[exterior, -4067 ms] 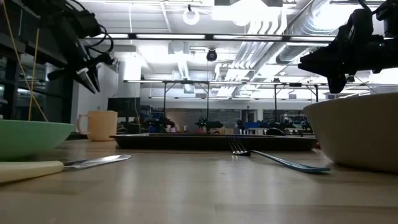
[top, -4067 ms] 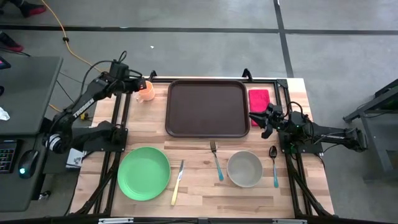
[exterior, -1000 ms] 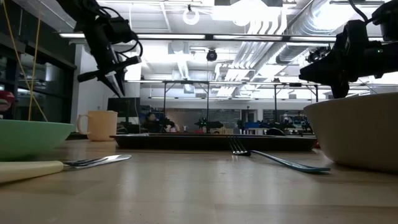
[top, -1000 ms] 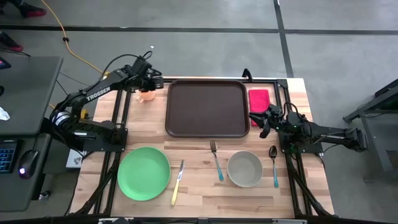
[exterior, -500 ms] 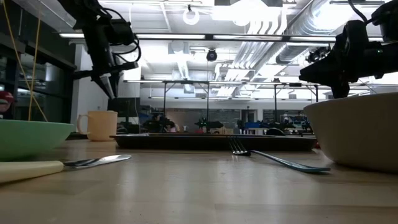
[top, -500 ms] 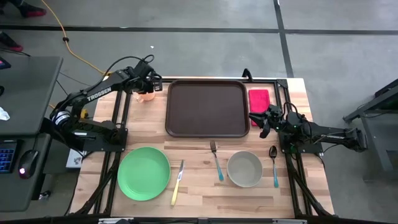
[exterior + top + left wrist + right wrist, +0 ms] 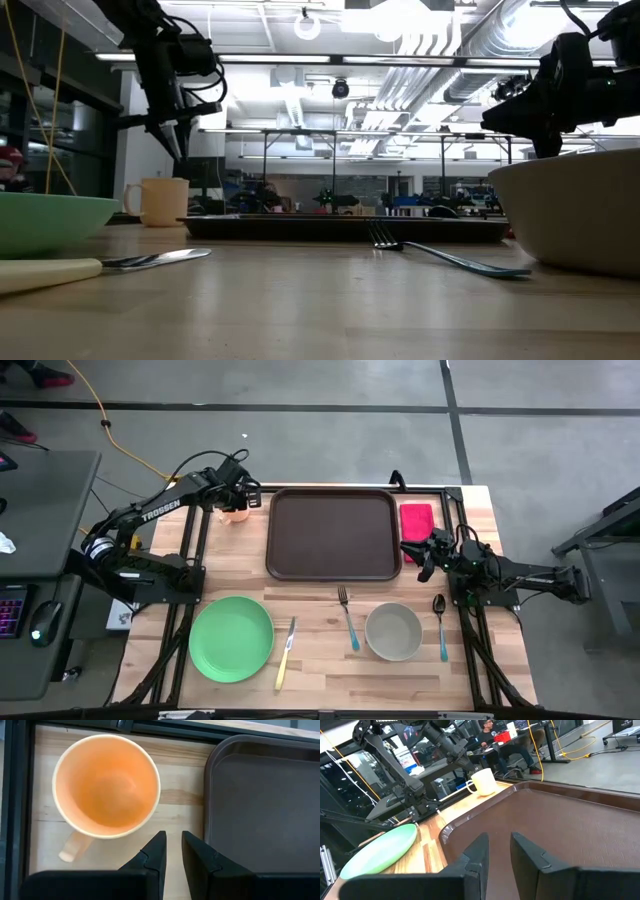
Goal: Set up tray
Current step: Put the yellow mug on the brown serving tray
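Observation:
The dark brown tray (image 7: 333,532) lies flat at the table's far middle. An orange mug (image 7: 106,785) stands upright on the wood just off the tray's left rim (image 7: 210,795). My left gripper (image 7: 173,837) hangs above the strip of table between mug and tray, pointing steeply down, open by a narrow gap with nothing in it; in the low view my left gripper (image 7: 180,150) is well above the mug (image 7: 160,201). My right gripper (image 7: 422,555) waits level at the tray's right edge, also open by a narrow gap (image 7: 499,840) and empty.
A red napkin (image 7: 417,520) lies right of the tray. Along the near side lie a green plate (image 7: 231,638), a yellow-handled knife (image 7: 286,653), a blue-handled fork (image 7: 347,618), a grey bowl (image 7: 393,631) and a spoon (image 7: 441,625). Black frame rails (image 7: 15,795) run along the table's edges.
My left gripper has moved a little toward the tray and tipped to point more steeply down. Its finger gap is unchanged. Nothing on the table has moved.

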